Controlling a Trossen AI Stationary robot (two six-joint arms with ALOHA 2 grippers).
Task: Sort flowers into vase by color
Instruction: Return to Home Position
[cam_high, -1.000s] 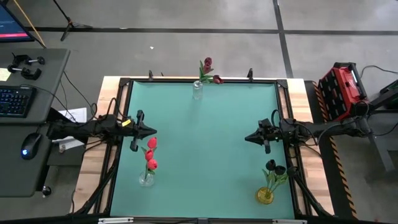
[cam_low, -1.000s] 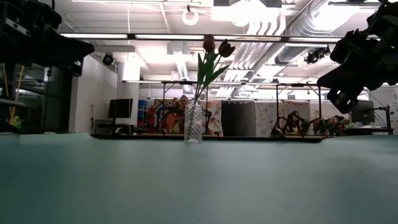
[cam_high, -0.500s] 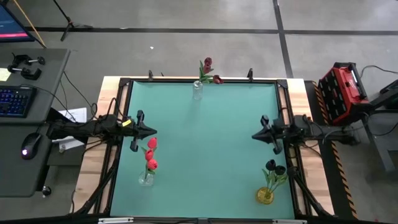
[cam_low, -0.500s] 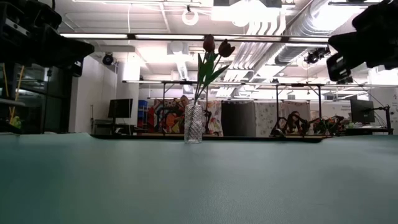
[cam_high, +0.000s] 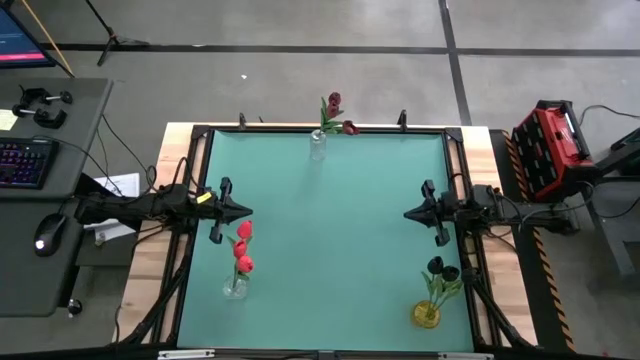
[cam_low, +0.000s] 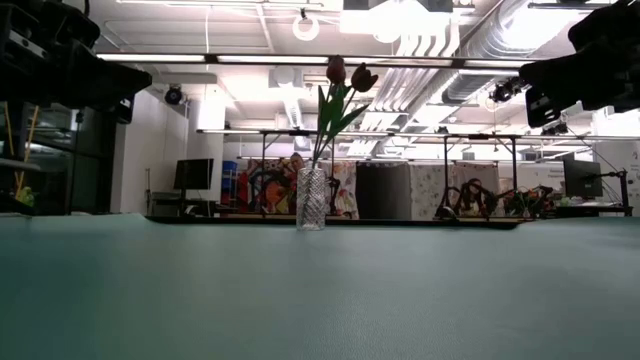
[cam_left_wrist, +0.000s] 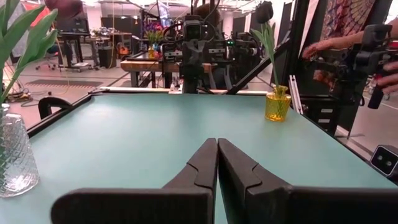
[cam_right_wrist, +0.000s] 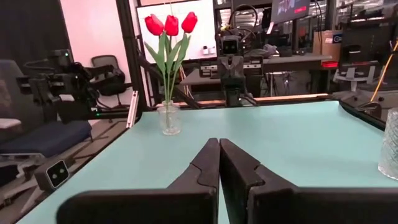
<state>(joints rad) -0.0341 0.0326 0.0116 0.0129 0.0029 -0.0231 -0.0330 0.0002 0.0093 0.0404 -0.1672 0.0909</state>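
Note:
Three vases stand on the green table. A clear vase (cam_high: 236, 287) near the left front holds red-pink flowers (cam_high: 243, 248), also seen as red-pink flowers (cam_right_wrist: 170, 25) in the right wrist view. A yellow vase (cam_high: 426, 313) at the right front holds near-black flowers (cam_high: 441, 268). A clear vase (cam_high: 318, 146) at the far edge holds maroon flowers (cam_high: 334, 102); one maroon head (cam_high: 350, 128) hangs over toward the right. My left gripper (cam_high: 246, 211) is shut above the table's left side. My right gripper (cam_high: 408, 214) is shut above the right side. Neither holds anything.
The table's middle (cam_high: 330, 230) is bare green mat. A black frame rail (cam_high: 320, 129) runs round the mat. A red case (cam_high: 548, 140) stands off the table's right side, a desk with a keyboard (cam_high: 20, 160) off its left.
My right gripper has drawn back toward the table's right edge and risen, staying shut. The left arm and all flowers have kept still.

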